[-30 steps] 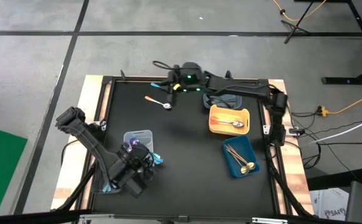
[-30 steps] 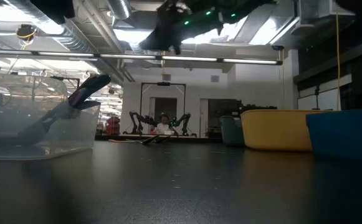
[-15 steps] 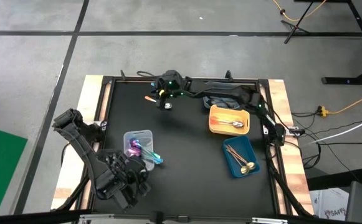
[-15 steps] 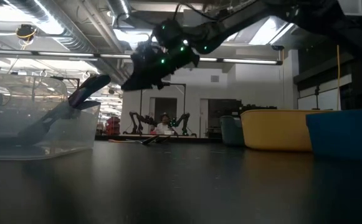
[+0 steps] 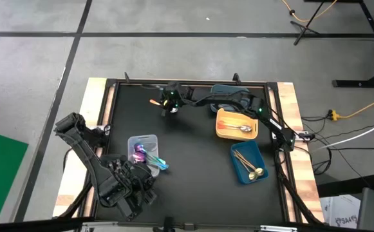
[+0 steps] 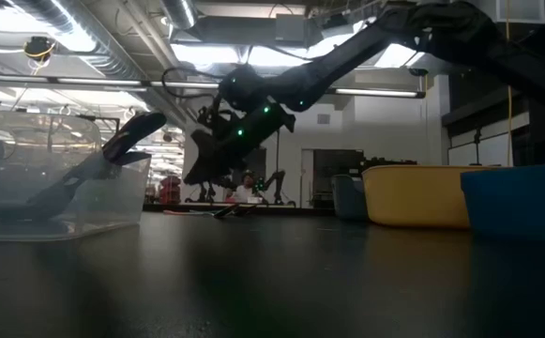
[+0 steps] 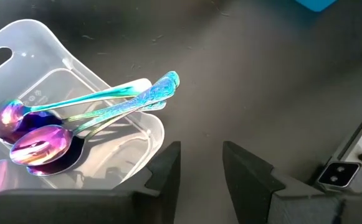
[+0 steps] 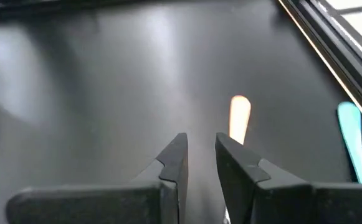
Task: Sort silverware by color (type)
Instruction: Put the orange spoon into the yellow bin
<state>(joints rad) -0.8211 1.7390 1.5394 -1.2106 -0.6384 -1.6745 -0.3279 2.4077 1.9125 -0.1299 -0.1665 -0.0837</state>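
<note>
Fingers of the right gripper (image 8: pixel 200 163) stood narrowly apart, empty, with the orange-handled spoon (image 8: pixel 238 117) just ahead of their tips and a teal spoon (image 8: pixel 354 140) off to one side. The left gripper (image 7: pixel 200 169), likewise narrowly parted and empty, hung just beside the clear tray (image 7: pixel 144 142) of iridescent spoons (image 7: pixel 93 112).

left arm: folded up at the near left corner of the table, wrist well above it
left gripper (image 7: pixel 200 163): fingers slightly apart, nothing between them
right arm: stretched way out from the right side across the far edge, reaching left
right gripper (image 8: pixel 199 155): pointing down at the tabletop, fingers a narrow gap apart, empty
</note>
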